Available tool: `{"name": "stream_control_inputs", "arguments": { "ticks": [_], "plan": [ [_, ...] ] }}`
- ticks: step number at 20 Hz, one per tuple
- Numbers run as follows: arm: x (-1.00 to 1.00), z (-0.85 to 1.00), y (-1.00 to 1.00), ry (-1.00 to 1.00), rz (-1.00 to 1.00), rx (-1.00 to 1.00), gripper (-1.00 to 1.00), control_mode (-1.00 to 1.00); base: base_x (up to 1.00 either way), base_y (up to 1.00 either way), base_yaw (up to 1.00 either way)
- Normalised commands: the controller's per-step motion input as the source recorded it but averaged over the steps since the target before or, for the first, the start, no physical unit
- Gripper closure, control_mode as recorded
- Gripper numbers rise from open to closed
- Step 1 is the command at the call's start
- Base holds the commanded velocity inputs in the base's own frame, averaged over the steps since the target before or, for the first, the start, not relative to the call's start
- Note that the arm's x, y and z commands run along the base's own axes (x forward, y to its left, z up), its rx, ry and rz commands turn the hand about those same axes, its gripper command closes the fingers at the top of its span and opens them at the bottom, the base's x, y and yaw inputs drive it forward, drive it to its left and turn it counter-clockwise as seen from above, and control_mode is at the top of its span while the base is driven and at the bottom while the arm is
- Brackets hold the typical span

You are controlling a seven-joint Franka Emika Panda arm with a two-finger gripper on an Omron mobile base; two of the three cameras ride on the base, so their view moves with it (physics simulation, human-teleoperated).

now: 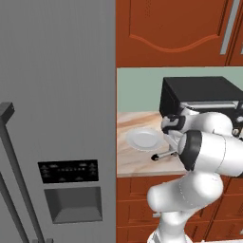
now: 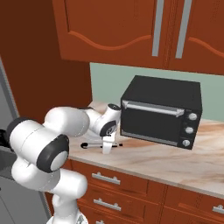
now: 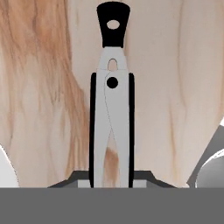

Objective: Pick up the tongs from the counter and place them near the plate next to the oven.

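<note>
The silver-grey tongs (image 1: 163, 155) with black ends lie low along the tan counter (image 1: 135, 163), just right of the small white plate (image 1: 144, 139). My gripper (image 1: 171, 148) points straight down and is shut on the tongs' middle. The hand view shows the tongs (image 3: 111, 109) running up from between my gripper's (image 3: 111, 181) tips over the marbled counter (image 3: 175, 87), with the plate's rim (image 3: 212, 168) at the lower left. The black oven (image 1: 199, 95) stands just behind. From the right, the tongs (image 2: 90, 145) stick out beside my gripper (image 2: 106, 148), left of the oven (image 2: 159, 111).
A tall grey fridge (image 1: 57, 118) with a dispenser walls off the counter's left end. Red-brown wall cabinets (image 2: 131, 30) hang above the oven. Drawers (image 2: 118, 181) sit below the counter's front edge. Bare counter (image 2: 175, 164) stretches to the right in front of the oven.
</note>
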Motion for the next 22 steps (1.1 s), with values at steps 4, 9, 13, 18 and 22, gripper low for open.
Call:
{"name": "stream_control_inputs", "arguments": {
  "ticks": [4, 9, 13, 18, 22],
  "plan": [
    [0.11, -0.27, 0.13, 0.0, -0.09, 0.0, 1.0, -1.0, 0.0, 0.0, 0.0],
    [0.11, -0.2, 0.01, 0.0, -0.07, 0.01, 1.0, -1.0, 0.0, 0.0, 0.0],
    [0.2, -0.2, 0.01, 0.0, -0.07, 0.0, 1.0, -1.0, 0.0, 0.0, 0.0],
    [0.23, -0.15, 0.03, 0.0, -0.07, 0.01, 1.0, -1.0, 0.0, 0.0, 0.0],
    [0.15, -0.18, 0.03, 0.0, -0.07, 0.01, -1.0, -1.0, 0.0, 0.0, 0.0]
  ]
}}
